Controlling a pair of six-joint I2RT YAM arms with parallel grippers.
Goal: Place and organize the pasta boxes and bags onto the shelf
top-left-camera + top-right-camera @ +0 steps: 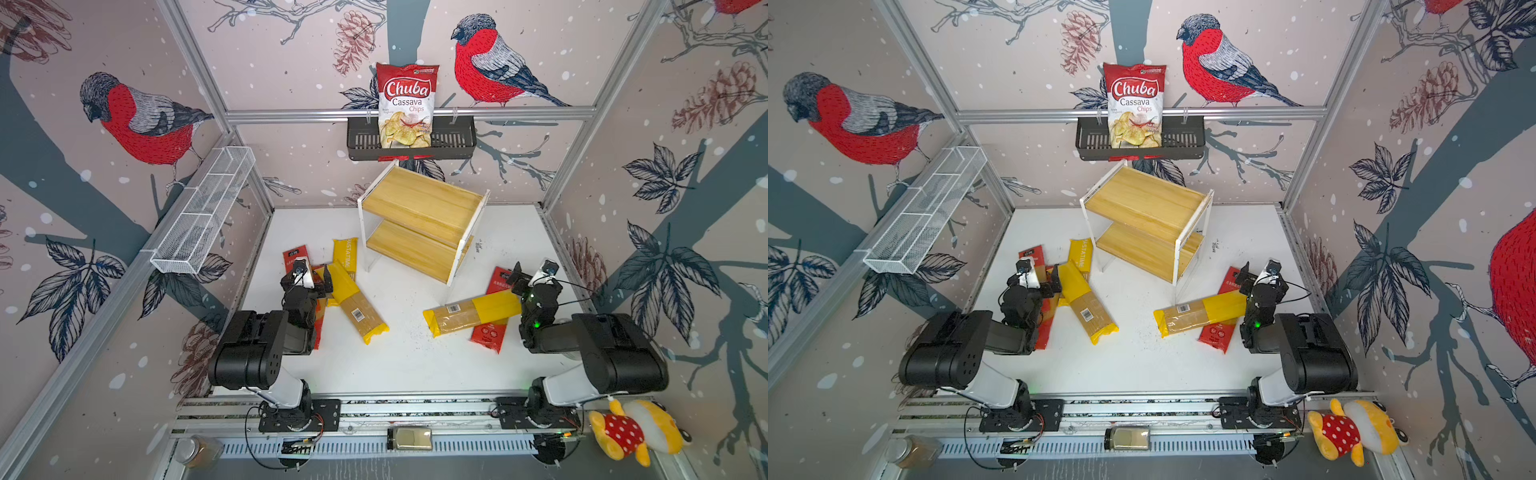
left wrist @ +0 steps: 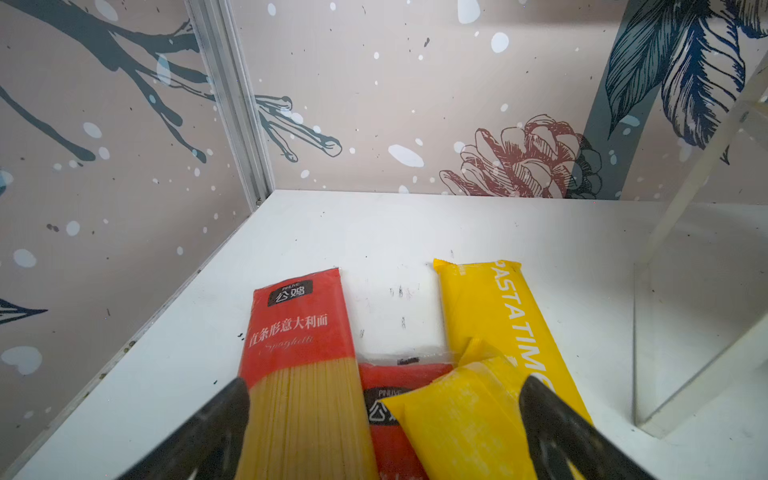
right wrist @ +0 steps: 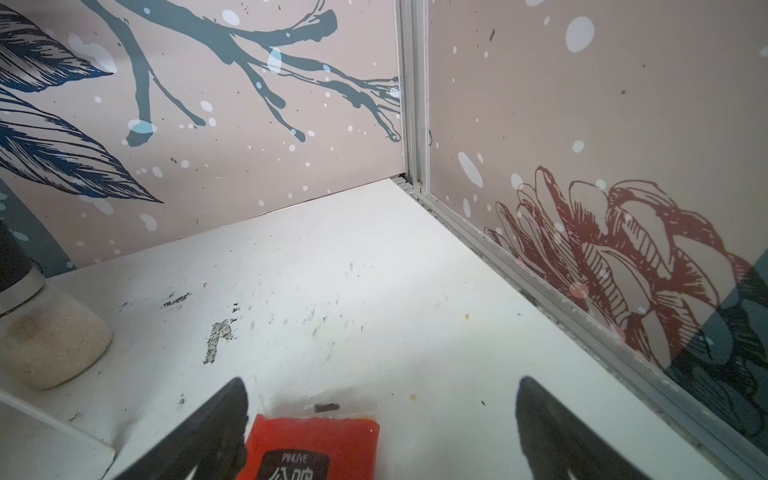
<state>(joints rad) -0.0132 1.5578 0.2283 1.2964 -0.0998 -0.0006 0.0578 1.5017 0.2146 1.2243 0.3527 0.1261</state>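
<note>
The white counter (image 1: pixel 399 365) carries everything, and the two-tier wooden shelf (image 1: pixel 419 208) stands at its back middle, turned askew, with both boards bare. The step in hand therefore looks like the first pick.

The left jaws stand wide open and empty, low over the left heap. In the left wrist view they straddle three packs at once, so closing there would probably pinch several. A cleaner move is to take the slanted yellow bag (image 1: pixel 353 303), which lies on top of the others. It should be gripped across its narrow width near the middle, since a long pack held by one end may sag. It will likely sit best laid lengthwise along a board.

The right jaws are just as wide and empty, over the far end of the right red pack (image 3: pixel 311 444). The right yellow bag (image 1: pixel 473 313) lies across that pack and should go first.

All six packs are long, narrow film sleeves lying on the counter in front of the shelf, four to its left front and two to its right front. The yellow ones have an opaque yellow end, a clear part showing pale spaghetti, and a barcode sticker. The flat yellow bag (image 2: pixel 498 316) reads PASTATIME. The left red pack (image 2: pixel 297 332) has a red end with a dark label, Chinese lettering and "Spaghetti", then a clear stretch of strands. A second red pack (image 2: pixel 399 374) lies half buried beside it.
</note>
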